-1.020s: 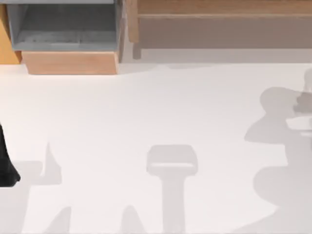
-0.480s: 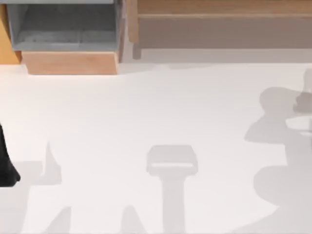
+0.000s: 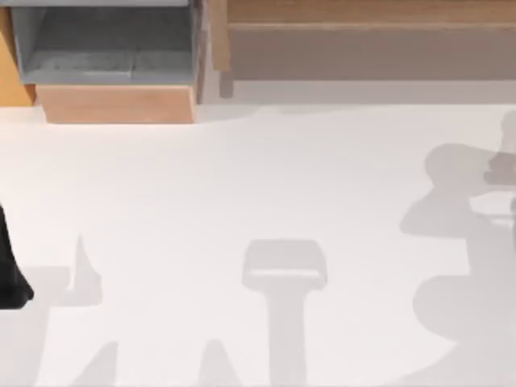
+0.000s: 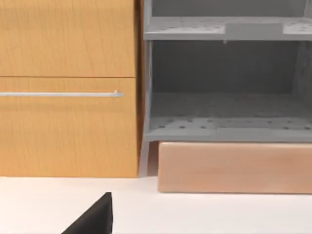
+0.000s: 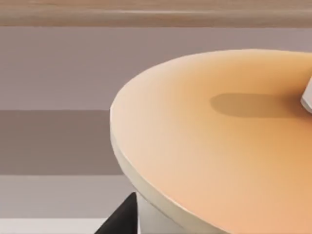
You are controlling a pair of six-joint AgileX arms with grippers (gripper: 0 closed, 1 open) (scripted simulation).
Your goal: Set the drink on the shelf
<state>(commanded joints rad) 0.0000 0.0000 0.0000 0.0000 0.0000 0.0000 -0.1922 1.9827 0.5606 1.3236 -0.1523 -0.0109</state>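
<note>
One long wooden shelf of light-brown planks runs along the far edge of the white table, from about the middle out to the right, with one upright post at its left end. Just left of it sits one smaller grey-lined box with a pale wood front, and the left wrist view adds one orange-brown cabinet beside that box. The left arm is a dark shape at the table's left edge, parked; whether its fingers are apart or together cannot be told. In the right wrist view one drink, a pale cup with a flat orange top, sits very close to the camera with the shelf's planks beyond it; the right gripper's grasp cannot be told either.
</note>
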